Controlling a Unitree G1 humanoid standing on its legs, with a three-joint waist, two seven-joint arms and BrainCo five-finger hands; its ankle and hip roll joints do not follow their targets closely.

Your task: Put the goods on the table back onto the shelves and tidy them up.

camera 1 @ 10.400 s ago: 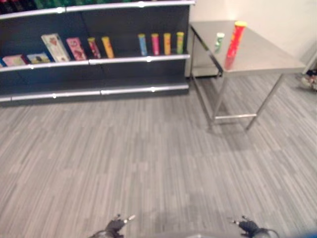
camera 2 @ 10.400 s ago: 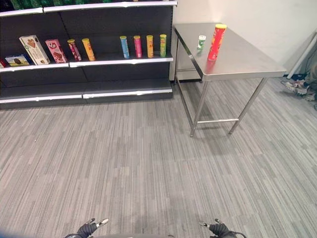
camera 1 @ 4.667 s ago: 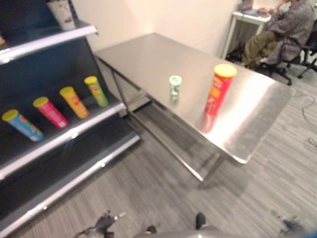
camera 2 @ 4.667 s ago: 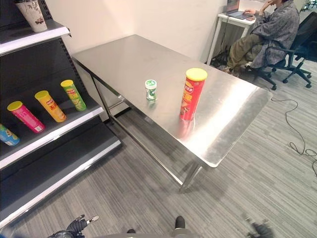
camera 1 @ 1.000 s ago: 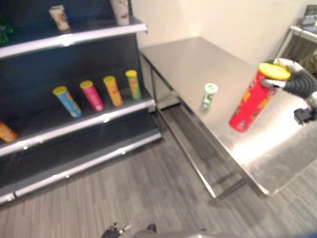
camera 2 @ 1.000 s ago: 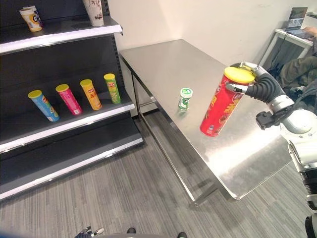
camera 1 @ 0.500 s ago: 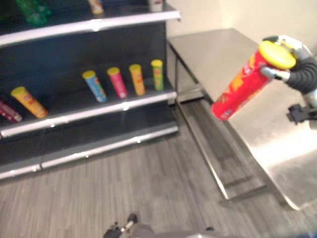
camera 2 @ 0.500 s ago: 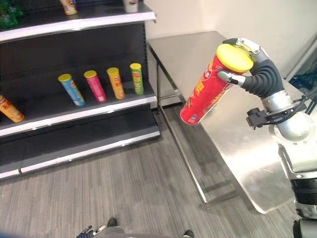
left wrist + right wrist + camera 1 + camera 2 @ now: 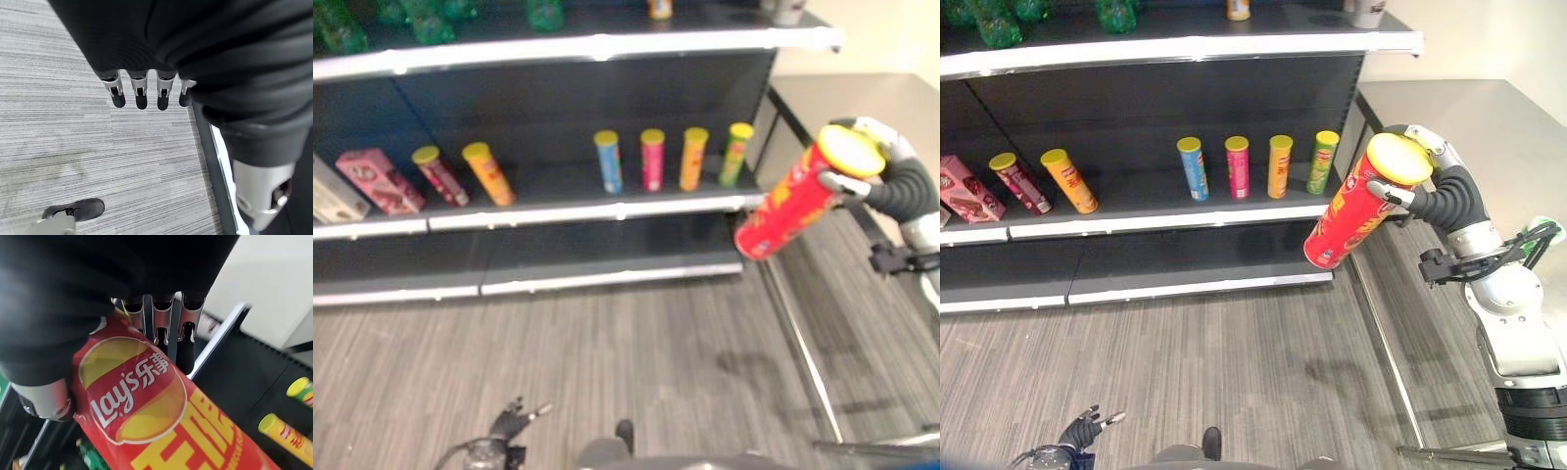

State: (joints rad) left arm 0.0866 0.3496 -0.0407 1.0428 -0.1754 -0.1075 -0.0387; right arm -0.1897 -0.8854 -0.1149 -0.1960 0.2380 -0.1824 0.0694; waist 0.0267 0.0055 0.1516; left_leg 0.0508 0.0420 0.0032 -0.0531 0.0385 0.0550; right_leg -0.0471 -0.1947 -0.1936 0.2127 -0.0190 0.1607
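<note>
A tall red chip can (image 9: 1351, 211) with a yellow lid hangs tilted in the air before the right end of the dark shelves. My right hand (image 9: 1440, 191) is shut on its upper end, and the fingers (image 9: 168, 323) curl round the red can (image 9: 161, 416) in the right wrist view. The can's lower end points at the middle shelf (image 9: 1175, 223). My left hand (image 9: 1085, 429) hangs low at the lower left over the floor, its fingers (image 9: 139, 93) straight and holding nothing. The steel table (image 9: 1459, 108) stands to the right, behind my right arm.
On the middle shelf stand a blue can (image 9: 1193, 166), a pink can (image 9: 1237, 164), an orange can (image 9: 1278, 164) and a green can (image 9: 1322, 160); further left are two cans and a pink box (image 9: 964, 188). Green bottles and cups sit on the top shelf. The table's leg rail (image 9: 1386, 343) runs along the floor.
The whole view has swung left from the table to the shelves. My right hand still holds the red can, now off the table and in front of the shelf's right end.
</note>
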